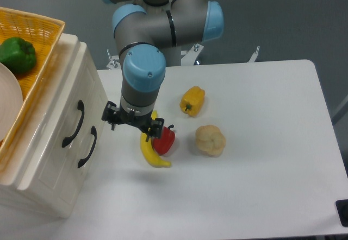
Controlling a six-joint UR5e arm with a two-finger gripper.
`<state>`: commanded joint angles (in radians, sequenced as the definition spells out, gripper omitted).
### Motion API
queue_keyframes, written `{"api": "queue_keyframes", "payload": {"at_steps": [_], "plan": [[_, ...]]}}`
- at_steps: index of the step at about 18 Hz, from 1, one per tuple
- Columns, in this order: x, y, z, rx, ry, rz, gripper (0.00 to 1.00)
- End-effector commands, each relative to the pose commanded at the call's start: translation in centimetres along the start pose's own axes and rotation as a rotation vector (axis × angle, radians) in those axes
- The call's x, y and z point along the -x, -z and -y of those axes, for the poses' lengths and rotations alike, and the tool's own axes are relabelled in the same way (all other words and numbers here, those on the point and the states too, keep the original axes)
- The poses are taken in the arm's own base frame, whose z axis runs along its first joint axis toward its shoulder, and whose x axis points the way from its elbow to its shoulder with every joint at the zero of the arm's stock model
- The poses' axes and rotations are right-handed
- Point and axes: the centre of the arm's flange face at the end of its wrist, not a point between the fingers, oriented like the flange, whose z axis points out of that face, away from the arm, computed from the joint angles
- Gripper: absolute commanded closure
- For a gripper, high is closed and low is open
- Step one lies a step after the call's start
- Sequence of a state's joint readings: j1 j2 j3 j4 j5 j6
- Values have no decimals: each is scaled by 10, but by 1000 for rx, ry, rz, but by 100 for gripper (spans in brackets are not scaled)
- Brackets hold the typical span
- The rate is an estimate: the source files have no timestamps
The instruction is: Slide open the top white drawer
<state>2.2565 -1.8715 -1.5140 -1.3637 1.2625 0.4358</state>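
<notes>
The top white drawer (64, 121) is the upper of two panelled fronts on the cream-white cabinet at the left, and it sits flush with the cabinet, its curved black handle (74, 123) facing the table. My gripper (134, 122) points down over the table, a short way right of that handle and apart from it. Its jaws stand spread and open with nothing held. It hangs over the top end of a banana (149, 147).
The lower drawer's handle (87, 147) sits just right of the upper one. A yellow wicker basket (38, 25) with a green pepper (17, 54) rests on the cabinet. A red pepper (165, 140), a yellow pepper (192, 100) and a cauliflower (210, 140) lie on the table.
</notes>
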Motion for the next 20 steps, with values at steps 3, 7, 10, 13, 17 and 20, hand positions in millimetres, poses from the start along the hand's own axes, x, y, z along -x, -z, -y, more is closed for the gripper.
{"api": "queue_keyframes", "payload": {"at_steps": [3,7,10,13,17,20], "plan": [[-6,-1,1,-4,7,-15,0],[-18,-1,3,-18,-1,-42,0],[-21,1,4,-30,27,-55,0],[-24,1,5,-38,32,-73,0],[-35,-2,7,-38,58,-91,0],[-41,-3,8,-38,73,-99,0]]}}
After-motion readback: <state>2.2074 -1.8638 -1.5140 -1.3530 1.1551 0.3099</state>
